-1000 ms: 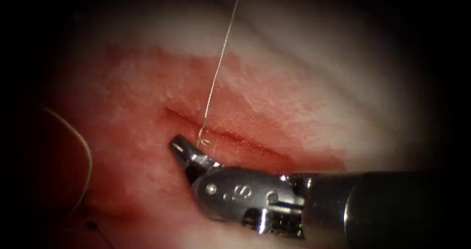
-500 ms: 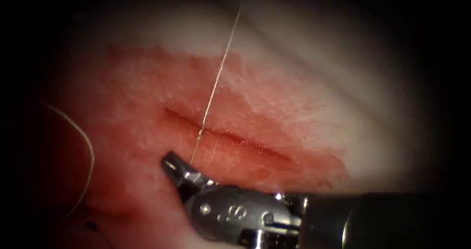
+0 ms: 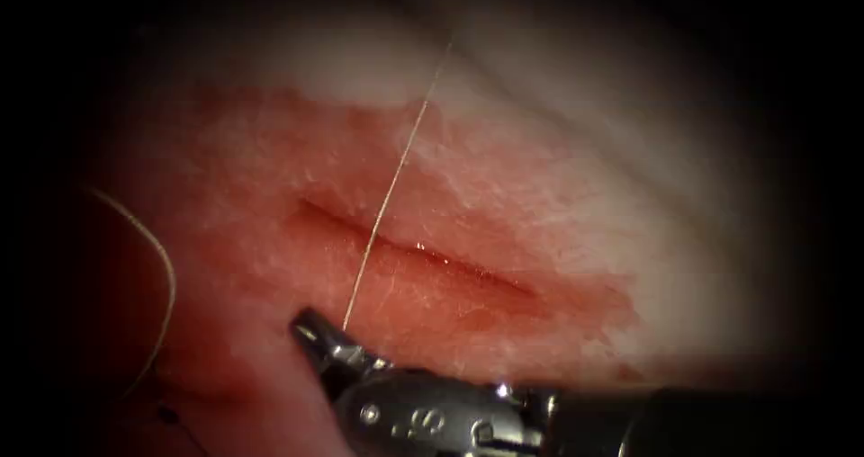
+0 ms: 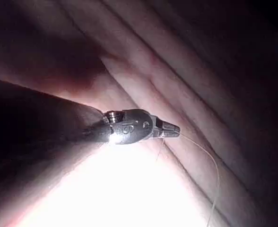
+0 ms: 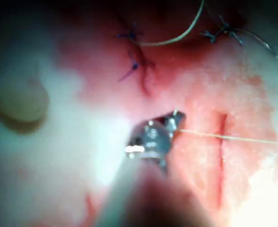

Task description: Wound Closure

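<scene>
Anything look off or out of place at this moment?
Nothing stands out. The right end effector is shut on the thread, which runs taut across the cut in the tissue. The left end effector holds thread too.

Endoscope field: you see a lit centre on the tissue point(image 3: 504, 196) falling to black at every edge.
Glare: your left wrist view burns out white below the left hand point(image 4: 169, 130).
Focus: your right wrist view is soft around the right hand point(image 5: 173, 119).
</scene>
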Robot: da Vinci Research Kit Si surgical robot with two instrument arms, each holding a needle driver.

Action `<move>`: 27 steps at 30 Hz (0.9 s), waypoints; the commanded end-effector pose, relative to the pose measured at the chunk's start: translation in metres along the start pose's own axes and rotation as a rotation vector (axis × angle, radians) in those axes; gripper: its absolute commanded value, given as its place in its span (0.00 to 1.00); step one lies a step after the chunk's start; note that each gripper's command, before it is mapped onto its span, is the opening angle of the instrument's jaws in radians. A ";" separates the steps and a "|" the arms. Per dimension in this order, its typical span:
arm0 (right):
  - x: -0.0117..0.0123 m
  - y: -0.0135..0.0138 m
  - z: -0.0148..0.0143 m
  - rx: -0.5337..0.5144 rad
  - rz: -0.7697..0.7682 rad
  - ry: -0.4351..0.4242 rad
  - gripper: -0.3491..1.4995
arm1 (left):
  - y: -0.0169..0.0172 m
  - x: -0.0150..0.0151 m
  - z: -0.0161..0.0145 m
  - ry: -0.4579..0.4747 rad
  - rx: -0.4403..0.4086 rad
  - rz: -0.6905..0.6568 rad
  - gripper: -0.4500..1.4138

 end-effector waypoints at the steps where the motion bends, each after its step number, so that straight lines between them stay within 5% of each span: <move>1: -0.0004 -0.0010 0.0006 0.007 -0.002 -0.003 0.00 | -0.0003 -0.0004 0.0008 0.002 0.000 0.003 0.05; 7: -0.0012 -0.0021 0.0008 0.025 -0.013 -0.014 0.00 | -0.0006 -0.0006 0.0016 0.004 -0.002 0.005 0.05; 14: -0.0001 -0.0002 0.0009 -0.006 -0.003 0.053 0.00 | 0.0010 -0.0003 0.0005 0.014 -0.040 -0.006 0.05; 19: 0.0002 0.0001 0.0008 0.002 -0.048 0.093 0.44 | 0.0031 0.0017 -0.0014 0.028 -0.070 -0.029 0.05; 21: 0.0010 0.0013 0.0004 0.045 -0.042 0.106 0.75 | 0.0053 0.0038 -0.0031 0.042 -0.098 -0.053 0.05; 23: 0.0017 0.0031 -0.0006 0.097 -0.038 0.098 0.84 | 0.0076 0.0055 -0.0047 0.051 -0.122 -0.073 0.05; 27: 0.0023 0.0053 -0.0021 0.142 -0.034 0.102 0.84 | 0.0110 0.0080 -0.0076 0.039 -0.116 -0.083 0.05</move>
